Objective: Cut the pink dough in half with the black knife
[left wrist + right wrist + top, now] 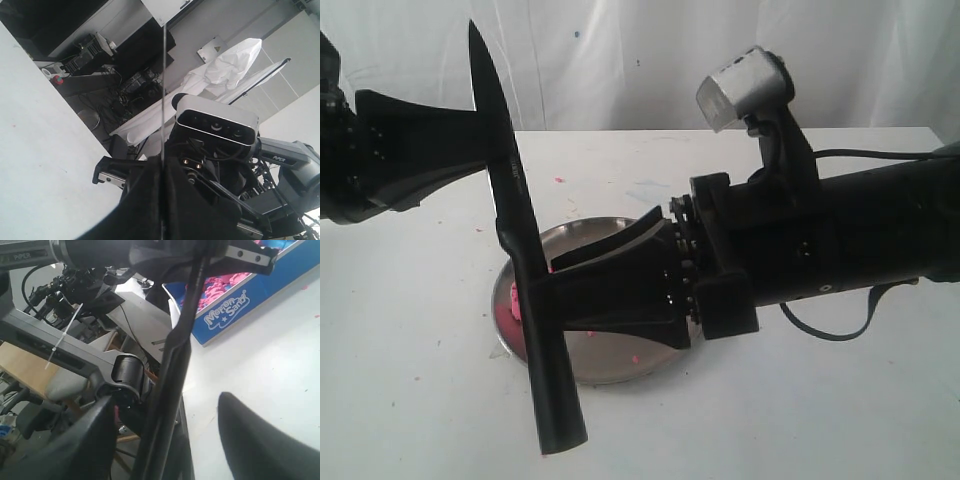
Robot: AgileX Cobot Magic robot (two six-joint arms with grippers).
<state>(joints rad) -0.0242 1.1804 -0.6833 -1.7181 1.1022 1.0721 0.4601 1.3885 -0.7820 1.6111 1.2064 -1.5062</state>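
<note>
The black knife (520,250) hangs nearly upright above the table, tip up and handle down. My left gripper (486,150) is shut on its blade; in the left wrist view the blade (163,75) shows edge-on as a thin line running out from between the closed fingers (145,205). My right gripper (546,288) is open, and its fingers straddle the handle (170,385) with a gap on each side. The pink dough (509,301) lies at the left rim of the steel plate (610,365), mostly hidden behind the knife.
Small pink crumbs dot the plate and the white table (420,380). A blue sand box (235,302) with pink sand in it appears in the right wrist view. The right arm (840,240) stretches across above the plate.
</note>
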